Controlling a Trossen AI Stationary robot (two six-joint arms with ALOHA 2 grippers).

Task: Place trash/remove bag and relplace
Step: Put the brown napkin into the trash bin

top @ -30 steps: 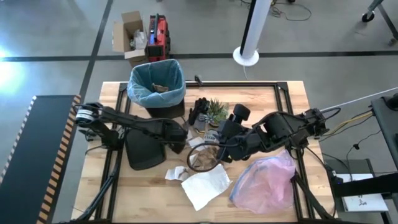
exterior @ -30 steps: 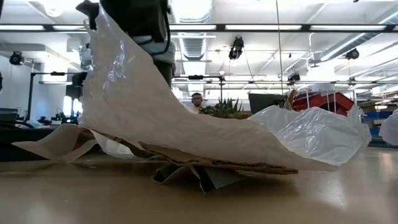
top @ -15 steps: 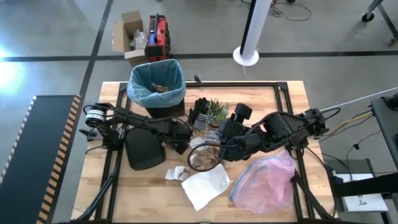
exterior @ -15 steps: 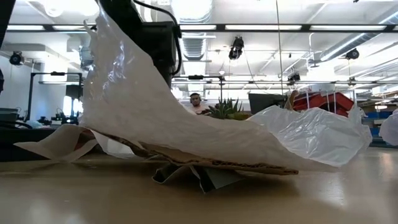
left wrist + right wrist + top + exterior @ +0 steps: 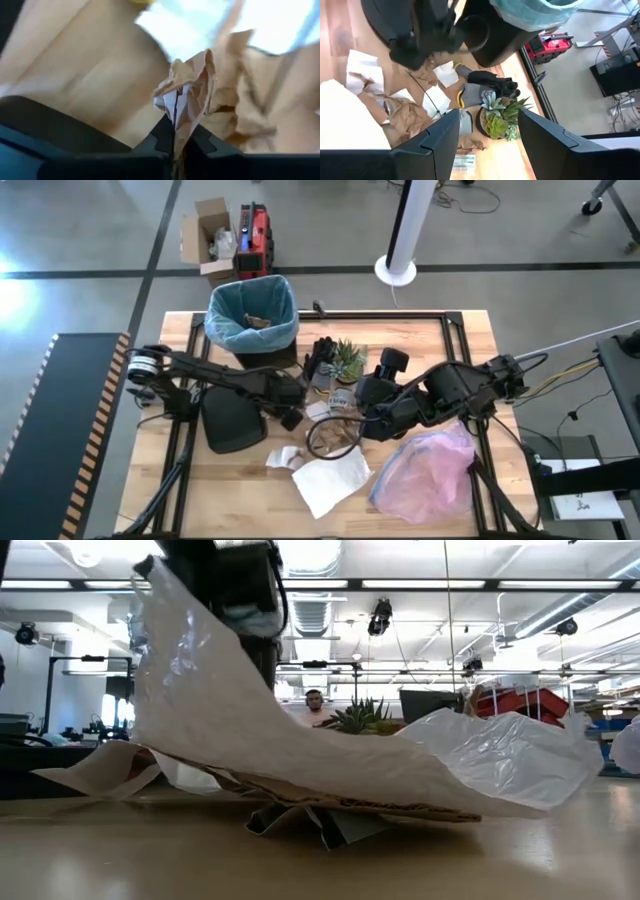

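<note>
Starting at the left, my left gripper (image 5: 291, 418) sits low over the middle of the table (image 5: 420, 340), clenched on a piece of crumpled brown paper (image 5: 187, 102); the wrist view shows the paper pinched between the fingertips. The bin (image 5: 252, 315) with the blue-teal bag (image 5: 225, 320) stands at the far left corner of the table, upright, with some brown litter already inside. A dark lid (image 5: 232, 422) lies flat near the gripper.

My judgement: the step in hand is carrying this scrap to the bin. To do it well I would lift clear before travelling, so the paper does not drag its neighbours, and release only once above the liner's mouth.

Further right, more brown paper (image 5: 335, 438) and a white sheet (image 5: 330, 480) lie loose at mid-table. My right gripper (image 5: 485, 135) hovers above them, fingers parted and holding nothing. A small plant (image 5: 347, 358) and dark gloves (image 5: 320, 358) sit behind; a pink bag (image 5: 425, 470) lies at the right.

Surface: pale wood planks in a dark frame. Beyond, a workshop with strip lights; a person stands far off.
</note>
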